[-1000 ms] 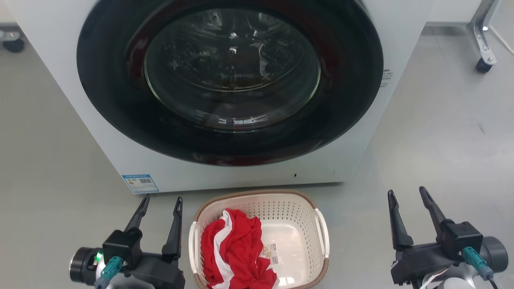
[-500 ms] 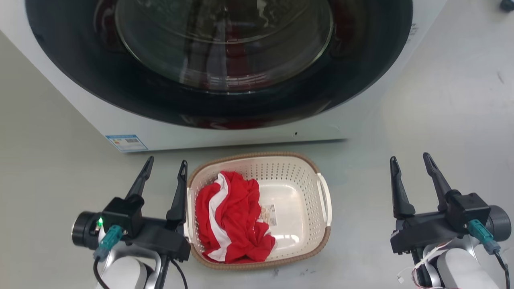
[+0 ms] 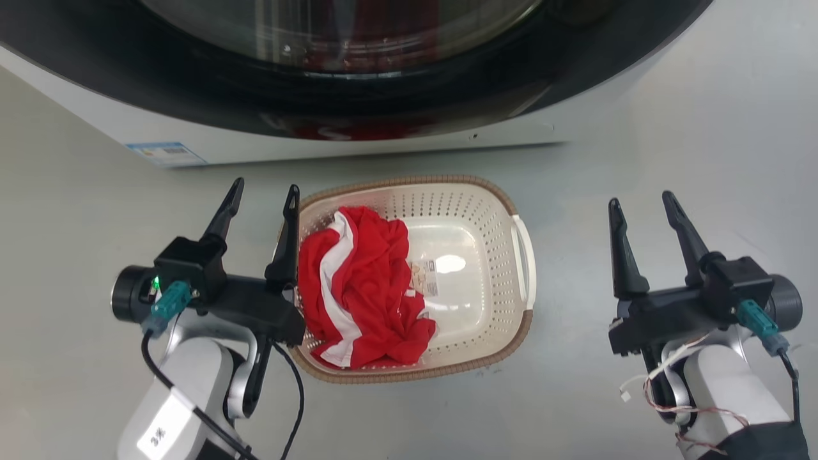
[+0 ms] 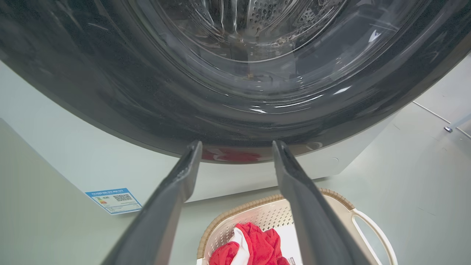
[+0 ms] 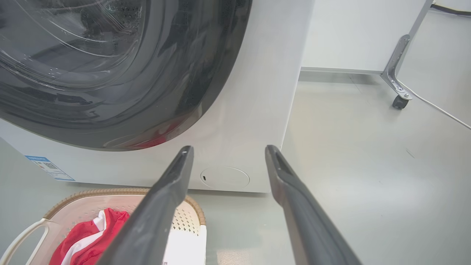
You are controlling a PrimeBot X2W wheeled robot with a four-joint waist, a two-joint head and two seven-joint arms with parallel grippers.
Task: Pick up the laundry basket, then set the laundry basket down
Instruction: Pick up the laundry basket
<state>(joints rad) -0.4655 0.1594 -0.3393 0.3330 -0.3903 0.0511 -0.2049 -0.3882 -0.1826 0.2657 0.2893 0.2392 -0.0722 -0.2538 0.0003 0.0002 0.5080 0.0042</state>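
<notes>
The laundry basket (image 3: 474, 289) stands on the grey floor just in front of the washing machine, cream with a brown rim and a white handle on its right side. A red and white garment (image 3: 364, 281) lies in its left half. My left gripper (image 3: 265, 186) is open at the basket's left side, its inner finger overlapping the left rim, with nothing between the fingers. My right gripper (image 3: 641, 199) is open over bare floor, well right of the right handle. The left wrist view has the basket (image 4: 239, 211) low between the left gripper's (image 4: 237, 143) fingers. In the right wrist view the basket (image 5: 92, 193) sits left of the right gripper (image 5: 229, 148).
The white washing machine (image 3: 358, 137) with its dark round door rises right behind the basket. A blue label (image 3: 165, 152) sits on its lower left front. A metal leg on a caster (image 5: 399, 101) stands far off to the right. Open grey floor lies to both sides.
The head camera has tilted down, so the machine and basket slid up the picture. My left gripper has come down beside the basket's left rim. Both grippers stay open.
</notes>
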